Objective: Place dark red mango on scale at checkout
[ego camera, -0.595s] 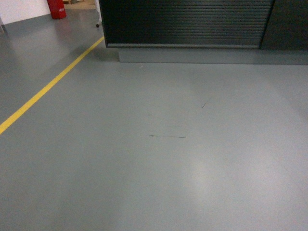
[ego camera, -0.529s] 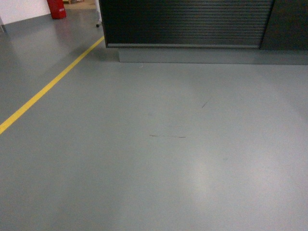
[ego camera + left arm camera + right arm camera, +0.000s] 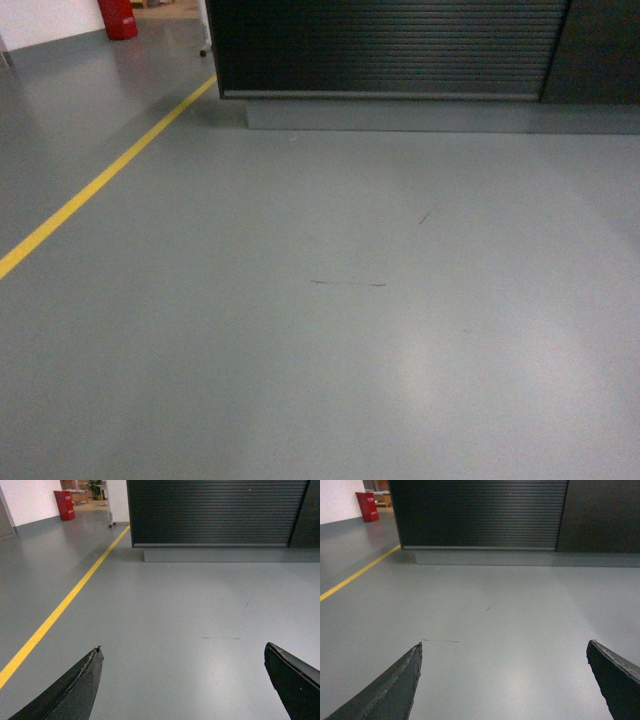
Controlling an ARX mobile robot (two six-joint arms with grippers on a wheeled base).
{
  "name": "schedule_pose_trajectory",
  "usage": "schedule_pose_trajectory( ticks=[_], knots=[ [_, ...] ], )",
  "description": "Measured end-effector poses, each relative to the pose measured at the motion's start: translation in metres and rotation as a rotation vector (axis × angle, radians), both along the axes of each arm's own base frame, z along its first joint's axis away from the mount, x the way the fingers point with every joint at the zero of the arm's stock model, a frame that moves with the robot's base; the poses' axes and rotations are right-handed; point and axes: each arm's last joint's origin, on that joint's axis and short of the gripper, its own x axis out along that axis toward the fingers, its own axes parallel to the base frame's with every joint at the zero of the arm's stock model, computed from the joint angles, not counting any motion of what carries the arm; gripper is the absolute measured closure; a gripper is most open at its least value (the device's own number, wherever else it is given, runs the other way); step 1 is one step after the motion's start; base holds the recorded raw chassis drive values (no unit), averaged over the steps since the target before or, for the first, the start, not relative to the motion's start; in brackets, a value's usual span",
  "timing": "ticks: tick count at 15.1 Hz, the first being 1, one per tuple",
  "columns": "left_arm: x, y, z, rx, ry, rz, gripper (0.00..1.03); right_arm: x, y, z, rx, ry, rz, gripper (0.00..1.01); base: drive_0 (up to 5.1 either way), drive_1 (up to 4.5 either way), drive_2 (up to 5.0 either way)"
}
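The checkout point(image 3: 385, 50) shows only as its black slatted front at the far end of the grey floor; I also see that checkout front point(image 3: 217, 512) in the left wrist view and the same checkout front point(image 3: 480, 515) in the right wrist view. Its top is out of view. The dark red mango and the scale are out of view. My left gripper point(image 3: 183, 647) hangs open above bare floor with nothing between its fingers. My right gripper point(image 3: 504, 644) is open too and holds nothing. Neither gripper appears in the head view.
A yellow floor line point(image 3: 100, 185) runs diagonally on the left toward the counter's left corner. A red bin point(image 3: 118, 17) stands far back left by a white wall. A grey plinth point(image 3: 440, 115) runs under the counter front. A plain dark panel point(image 3: 600, 515) adjoins the slats on the right.
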Motion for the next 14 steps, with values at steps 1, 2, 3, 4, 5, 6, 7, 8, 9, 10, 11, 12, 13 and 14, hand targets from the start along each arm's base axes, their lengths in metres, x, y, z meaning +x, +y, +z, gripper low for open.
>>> schedule_pose_trajectory(
  ticks=[1, 2, 3, 4, 5, 6, 7, 8, 9, 10, 11, 12, 13, 14],
  knots=[
    [0.0, 0.0, 0.0, 0.0, 0.0, 0.0, 0.05, 0.0, 0.0, 0.0, 0.0, 0.0, 0.0, 0.03, 0.0, 0.0, 0.0],
    [0.0, 0.0, 0.0, 0.0, 0.0, 0.0, 0.05, 0.0, 0.0, 0.0, 0.0, 0.0, 0.0, 0.03, 0.0, 0.0, 0.0],
    [0.0, 0.0, 0.0, 0.0, 0.0, 0.0, 0.05, 0.0, 0.0, 0.0, 0.0, 0.0, 0.0, 0.03, 0.0, 0.0, 0.0],
    [0.0, 0.0, 0.0, 0.0, 0.0, 0.0, 0.05, 0.0, 0.0, 0.0, 0.0, 0.0, 0.0, 0.03, 0.0, 0.0, 0.0],
    [0.0, 0.0, 0.0, 0.0, 0.0, 0.0, 0.05, 0.0, 0.0, 0.0, 0.0, 0.0, 0.0, 0.03, 0.0, 0.0, 0.0],
    [0.0, 0.0, 0.0, 0.0, 0.0, 0.0, 0.05, 0.0, 0.0, 0.0, 0.0, 0.0, 0.0, 0.03, 0.0, 0.0, 0.0],
    [0.0, 0.0, 0.0, 0.0, 0.0, 0.0, 0.05, 0.0, 0.0, 0.0, 0.0, 0.0, 0.0, 0.03, 0.0, 0.0, 0.0],
    [0.0, 0.0, 0.0, 0.0, 0.0, 0.0, 0.05, 0.0, 0.0, 0.0, 0.0, 0.0, 0.0, 0.03, 0.0, 0.0, 0.0],
    [0.0, 0.0, 0.0, 0.0, 0.0, 0.0, 0.05, 0.0, 0.0, 0.0, 0.0, 0.0, 0.0, 0.03, 0.0, 0.0, 0.0],
    [0.0, 0.0, 0.0, 0.0, 0.0, 0.0, 0.05, 0.0, 0.0, 0.0, 0.0, 0.0, 0.0, 0.03, 0.0, 0.0, 0.0],
    [0.0, 0.0, 0.0, 0.0, 0.0, 0.0, 0.05, 0.0, 0.0, 0.0, 0.0, 0.0, 0.0, 0.03, 0.0, 0.0, 0.0],
    [0.0, 0.0, 0.0, 0.0, 0.0, 0.0, 0.05, 0.0, 0.0, 0.0, 0.0, 0.0, 0.0, 0.03, 0.0, 0.0, 0.0],
    [0.0, 0.0, 0.0, 0.0, 0.0, 0.0, 0.05, 0.0, 0.0, 0.0, 0.0, 0.0, 0.0, 0.03, 0.0, 0.0, 0.0],
    [0.0, 0.0, 0.0, 0.0, 0.0, 0.0, 0.05, 0.0, 0.0, 0.0, 0.0, 0.0, 0.0, 0.03, 0.0, 0.0, 0.0]
  ],
)
